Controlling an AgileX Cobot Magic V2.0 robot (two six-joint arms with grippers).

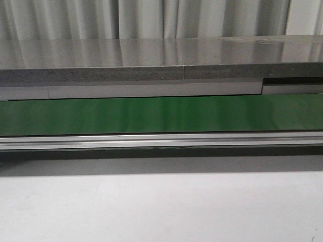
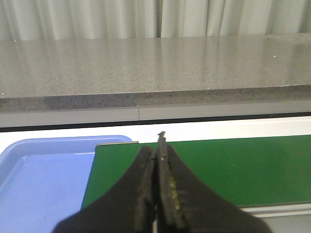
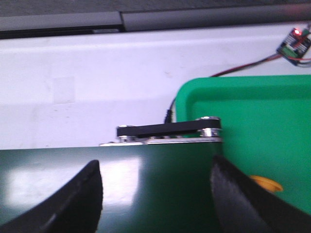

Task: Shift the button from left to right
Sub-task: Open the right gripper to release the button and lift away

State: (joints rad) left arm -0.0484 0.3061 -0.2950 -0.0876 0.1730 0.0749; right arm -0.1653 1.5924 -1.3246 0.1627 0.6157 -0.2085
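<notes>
In the right wrist view a yellow-orange rounded piece, which looks like the cap of the button (image 3: 266,184), lies in a green tray (image 3: 252,111). My right finger hides most of it. My right gripper (image 3: 156,167) is open over the end of the green conveyor belt (image 3: 160,184), with nothing between its fingers. My left gripper (image 2: 156,150) is shut, fingers pressed together with nothing visible between them, above the other end of the belt (image 2: 233,170). Neither gripper nor the button shows in the front view, only the belt (image 1: 161,115).
A blue tray (image 2: 43,179) lies beside the belt's end under the left gripper. A grey stone shelf (image 1: 161,58) runs behind the belt. A small circuit board (image 3: 294,43) with a red light and wires lies on the white table beyond the green tray.
</notes>
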